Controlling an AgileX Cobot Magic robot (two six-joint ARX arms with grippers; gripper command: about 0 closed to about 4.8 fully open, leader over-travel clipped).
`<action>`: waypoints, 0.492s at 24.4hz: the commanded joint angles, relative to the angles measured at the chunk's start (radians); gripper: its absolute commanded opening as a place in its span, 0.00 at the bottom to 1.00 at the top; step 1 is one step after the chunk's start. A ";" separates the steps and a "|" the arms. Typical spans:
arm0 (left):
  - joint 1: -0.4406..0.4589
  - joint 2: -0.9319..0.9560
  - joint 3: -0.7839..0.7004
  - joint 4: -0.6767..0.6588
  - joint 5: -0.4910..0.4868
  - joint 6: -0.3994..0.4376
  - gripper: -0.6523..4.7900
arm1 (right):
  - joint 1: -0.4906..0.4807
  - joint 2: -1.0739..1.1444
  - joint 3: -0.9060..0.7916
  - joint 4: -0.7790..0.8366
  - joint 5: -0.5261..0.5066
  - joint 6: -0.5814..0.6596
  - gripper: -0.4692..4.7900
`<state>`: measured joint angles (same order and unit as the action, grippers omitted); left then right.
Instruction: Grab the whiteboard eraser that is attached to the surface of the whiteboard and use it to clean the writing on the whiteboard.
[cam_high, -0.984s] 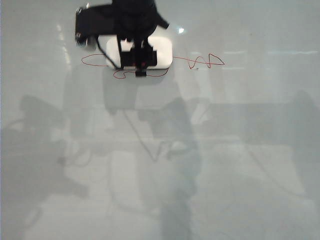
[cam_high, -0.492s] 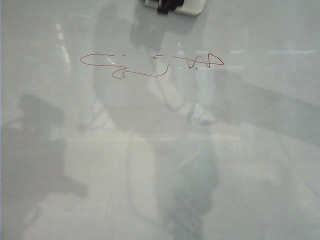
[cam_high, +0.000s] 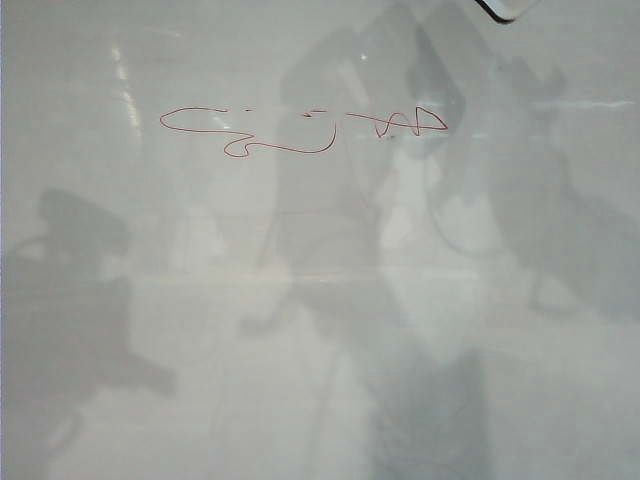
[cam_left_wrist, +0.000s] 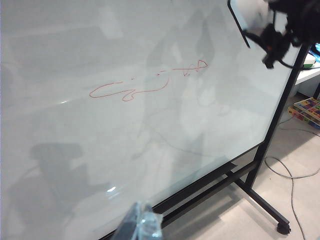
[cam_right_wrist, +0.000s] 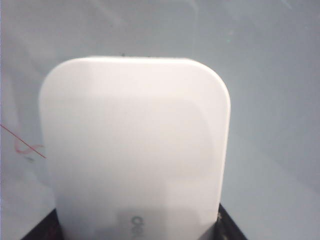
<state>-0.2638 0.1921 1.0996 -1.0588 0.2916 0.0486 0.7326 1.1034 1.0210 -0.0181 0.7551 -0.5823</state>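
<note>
The whiteboard (cam_high: 320, 330) fills the exterior view. The red writing (cam_high: 300, 130) runs across its upper middle, with breaks in its top line, and shows again in the left wrist view (cam_left_wrist: 150, 82). My right gripper (cam_right_wrist: 137, 225) is shut on the white whiteboard eraser (cam_right_wrist: 135, 145), with black jaws at both its sides. Only a corner of the eraser (cam_high: 505, 6) shows at the exterior view's top right, up and right of the writing. The left wrist view shows it (cam_left_wrist: 252, 15) by the board's upper corner in the right gripper (cam_left_wrist: 267, 32). My left gripper (cam_left_wrist: 141, 226) hangs shut near the board's lower edge.
The board stands on a black wheeled frame (cam_left_wrist: 260, 165). A cable (cam_left_wrist: 295, 175) lies on the floor behind it, and coloured boxes (cam_left_wrist: 307, 107) sit further back. Arm shadows fall across the board.
The right gripper and eraser sat over the middle of the writing a second ago. They rose off it, then swung to the top right corner, leaving breaks in the red line.
</note>
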 joint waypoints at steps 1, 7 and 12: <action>0.002 0.000 0.002 0.011 0.001 0.000 0.11 | -0.040 -0.086 -0.166 0.219 -0.090 0.132 0.40; 0.002 0.000 0.002 0.010 0.001 0.000 0.11 | -0.106 -0.016 -0.421 0.634 -0.231 0.224 0.39; 0.002 0.000 0.002 0.010 0.001 0.000 0.11 | -0.219 0.169 -0.481 0.942 -0.319 0.327 0.39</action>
<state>-0.2642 0.1917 1.0992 -1.0592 0.2909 0.0486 0.5255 1.2552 0.5373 0.8349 0.4648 -0.2985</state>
